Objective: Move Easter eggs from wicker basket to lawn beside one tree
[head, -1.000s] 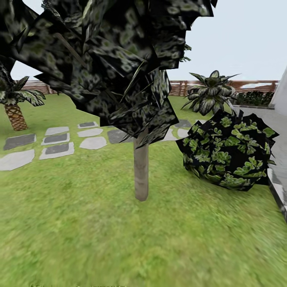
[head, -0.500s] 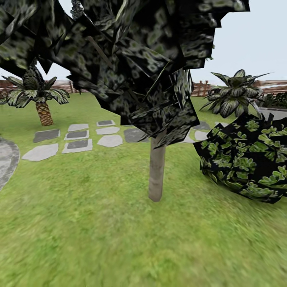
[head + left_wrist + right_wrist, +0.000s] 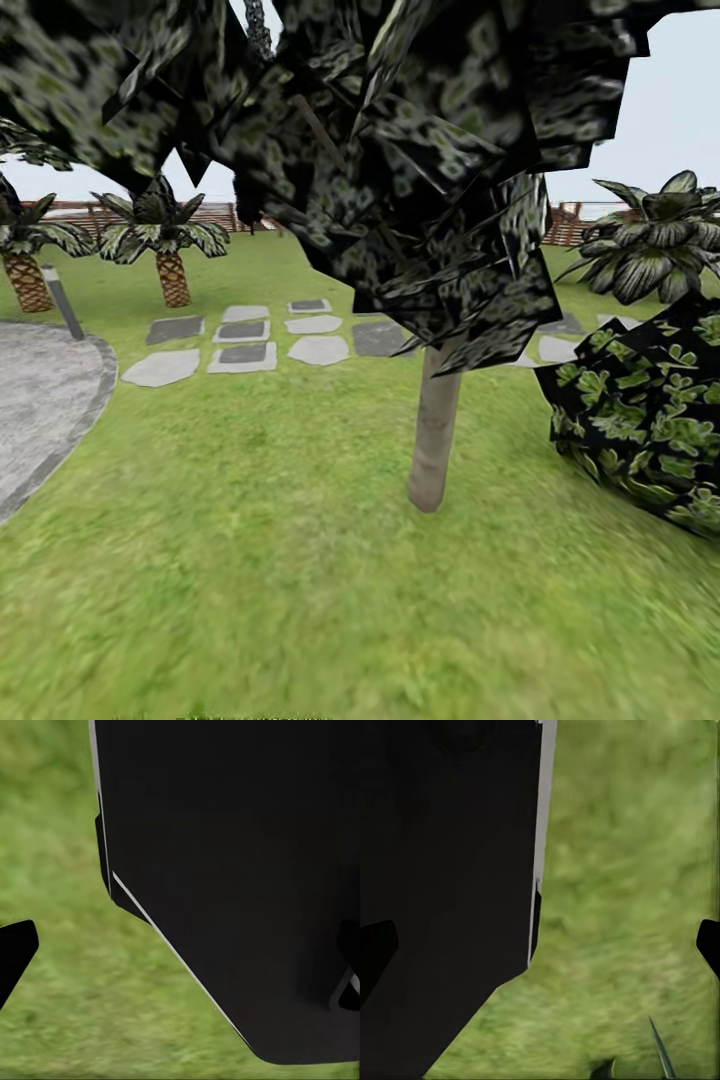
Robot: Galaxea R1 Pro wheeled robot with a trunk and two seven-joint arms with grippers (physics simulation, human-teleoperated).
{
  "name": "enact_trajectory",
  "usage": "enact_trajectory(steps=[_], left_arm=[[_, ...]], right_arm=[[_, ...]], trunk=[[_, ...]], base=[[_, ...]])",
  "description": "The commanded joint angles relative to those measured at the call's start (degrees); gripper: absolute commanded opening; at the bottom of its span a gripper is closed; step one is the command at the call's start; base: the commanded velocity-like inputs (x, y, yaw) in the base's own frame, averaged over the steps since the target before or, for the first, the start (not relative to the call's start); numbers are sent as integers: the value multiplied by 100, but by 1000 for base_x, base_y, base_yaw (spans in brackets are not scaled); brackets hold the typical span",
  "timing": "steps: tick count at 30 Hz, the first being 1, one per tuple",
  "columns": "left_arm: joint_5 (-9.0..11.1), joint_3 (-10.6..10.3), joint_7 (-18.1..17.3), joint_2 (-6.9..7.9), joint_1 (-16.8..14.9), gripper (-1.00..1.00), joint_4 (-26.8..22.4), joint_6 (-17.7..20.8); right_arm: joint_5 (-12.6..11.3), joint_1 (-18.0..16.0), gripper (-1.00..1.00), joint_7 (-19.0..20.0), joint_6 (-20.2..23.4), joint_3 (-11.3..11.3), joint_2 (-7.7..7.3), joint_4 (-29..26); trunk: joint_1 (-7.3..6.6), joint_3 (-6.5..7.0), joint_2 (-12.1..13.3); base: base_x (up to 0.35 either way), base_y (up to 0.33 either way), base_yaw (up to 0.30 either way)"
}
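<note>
Much open lawn [image 3: 250,560] lies before the tree [image 3: 436,440]. A dark bush [image 3: 640,420] stands right of it, and grey paving [image 3: 40,400] edges the left. I cannot tell the state of the jaws.

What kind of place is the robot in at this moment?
Most likely a garden: a wide lawn, a tree with a dark crown, grey stepping stones and a wooden fence behind.

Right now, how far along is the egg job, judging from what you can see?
Nothing looks done: the grass around the tree trunk holds no eggs. In hand: only facing that tree; the wrist views show grass beside dark robot bodywork, no egg. Left: finding the basket and moving all three eggs.
</note>
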Motion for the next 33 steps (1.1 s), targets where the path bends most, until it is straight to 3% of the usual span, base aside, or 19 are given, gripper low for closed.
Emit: enact_trajectory(steps=[1,33], left_arm=[[6,5,-20,1,1,100,-3,2],[6,3,-21,-7,1,100,-3,9]], right_arm=[[43,-5,100,2,10,0,-8,10],[80,-6,100,-3,-6,26,84,9]], trunk=[[0,-4,-2],[0,-4,-2]], base=[[0,0,293],[0,0,295]])
